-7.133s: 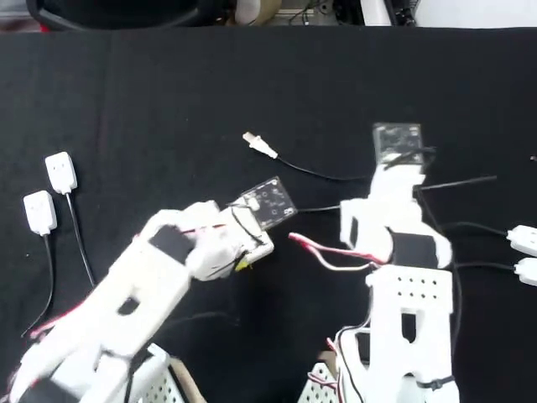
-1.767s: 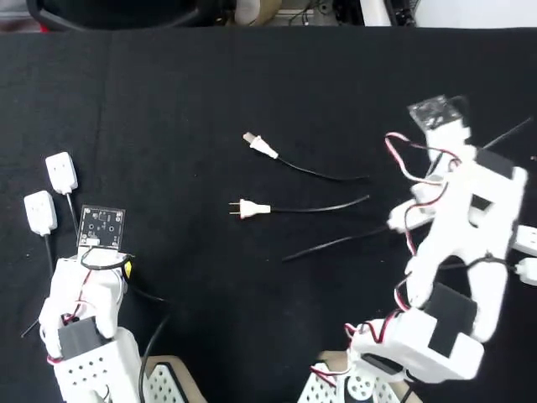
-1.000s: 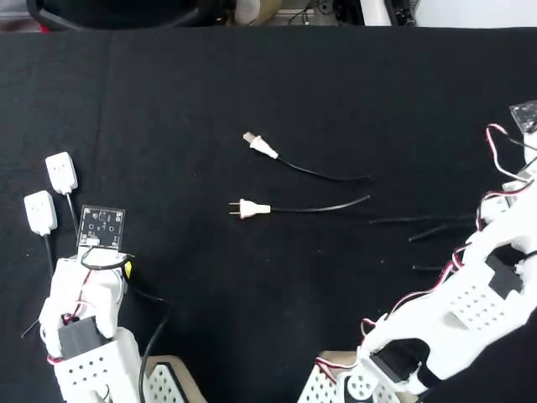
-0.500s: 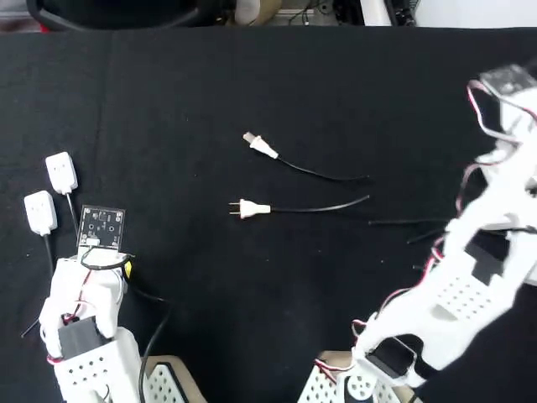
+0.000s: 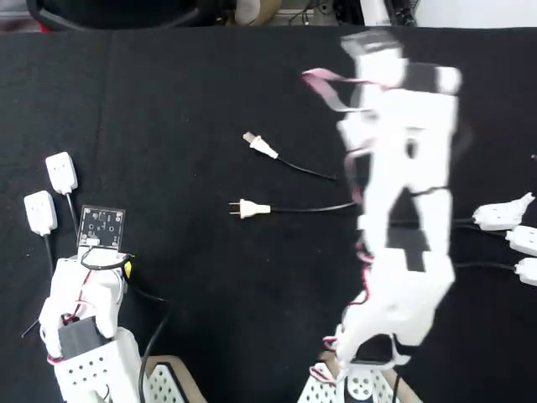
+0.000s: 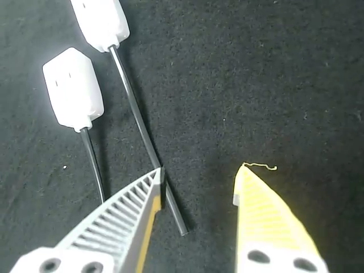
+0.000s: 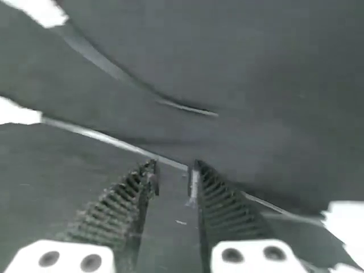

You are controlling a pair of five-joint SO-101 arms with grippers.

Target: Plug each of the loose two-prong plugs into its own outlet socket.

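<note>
**Right pincer (image 7: 172, 170) empty, cords (image 5: 310, 207) at risk**

Its jaws stand narrowly apart, holding nothing; left pincer (image 6: 199, 173) gapes wide near the left outlet sockets (image 5: 60, 170). Both two-prong plugs (image 5: 249, 208) lie mid-table, unplugged. Right arm (image 5: 403, 168), at the table's right edge half a second ago, now stretches over their cords and could snag one, dragging a plug askew.

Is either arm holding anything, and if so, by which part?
Nothing is held. The left gripper has its jaws open over the end of a socket's cord; the right gripper has its jaws slightly apart and empty, a cable lying past them.
</note>
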